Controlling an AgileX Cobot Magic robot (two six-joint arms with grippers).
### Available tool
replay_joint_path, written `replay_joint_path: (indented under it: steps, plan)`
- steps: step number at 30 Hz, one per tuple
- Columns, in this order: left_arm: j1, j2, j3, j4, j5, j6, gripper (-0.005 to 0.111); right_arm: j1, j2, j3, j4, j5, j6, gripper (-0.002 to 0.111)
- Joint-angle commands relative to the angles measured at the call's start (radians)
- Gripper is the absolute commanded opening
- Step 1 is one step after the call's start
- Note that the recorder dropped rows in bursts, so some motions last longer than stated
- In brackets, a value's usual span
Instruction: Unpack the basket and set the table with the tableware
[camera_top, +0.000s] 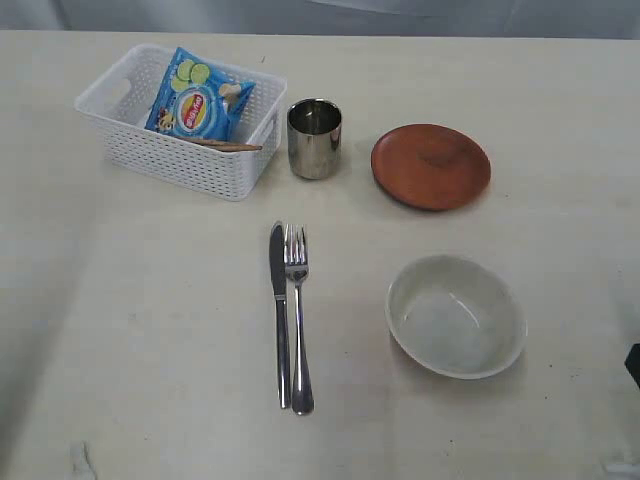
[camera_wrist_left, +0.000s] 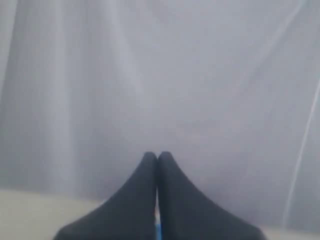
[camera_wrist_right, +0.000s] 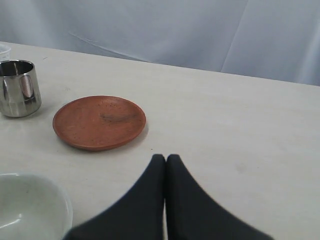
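The white lattice basket (camera_top: 235, 165) stands at the back left of the table (camera_top: 150, 330). It holds a blue chip bag (camera_top: 197, 97) and a brown wooden piece (camera_top: 228, 146), chopsticks or spoon, I cannot tell which. Beside it stand the steel cup (camera_top: 314, 137) (camera_wrist_right: 18, 88) and the brown plate (camera_top: 430, 165) (camera_wrist_right: 99, 122). Knife (camera_top: 280, 300) and fork (camera_top: 297, 315) lie side by side in the middle. The cream bowl (camera_top: 456, 315) (camera_wrist_right: 27, 210) sits at the right. My left gripper (camera_wrist_left: 158, 156) is shut and empty, facing a grey curtain. My right gripper (camera_wrist_right: 166, 158) is shut and empty, above the table near the plate.
A grey curtain (camera_wrist_right: 200, 30) hangs behind the table's far edge. A dark bit of the right arm (camera_top: 633, 362) shows at the right edge of the exterior view. Neither gripper itself shows in that view.
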Motion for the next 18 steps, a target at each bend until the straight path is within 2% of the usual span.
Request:
replay_joint_path:
  steps: [1,3,7,8,11,15,18]
  plan:
    - [0.002,-0.003,0.002,-0.021,-0.320,-0.125,0.000,-0.005,-0.005,0.003,-0.008,-0.002,0.002,0.000]
    - [0.002,-0.003,0.002,-0.021,-0.289,-0.127,0.000,-0.005,-0.005,0.003,-0.008,-0.002,0.002,0.000]
    - [0.002,0.119,-0.147,-0.021,-0.006,-0.150,0.000,-0.005,-0.005,0.003,-0.008,-0.002,0.009,0.000]
    - [0.002,0.163,-0.182,-0.017,0.029,-0.144,0.000,-0.005,-0.005,0.003,-0.008,-0.002,0.009,0.000]
    - [0.002,0.351,-0.318,-0.017,0.127,-0.137,0.000,-0.005,-0.005,0.003,-0.008,-0.002,0.009,0.000]
    - [0.002,0.657,-0.562,-0.017,0.364,-0.080,0.001,-0.005,-0.005,0.003,-0.008,-0.002,0.009,0.000]
    - [0.002,0.877,-0.734,-0.021,0.492,0.029,0.013,-0.005,-0.005,0.003,-0.008,-0.002,0.009,0.000]
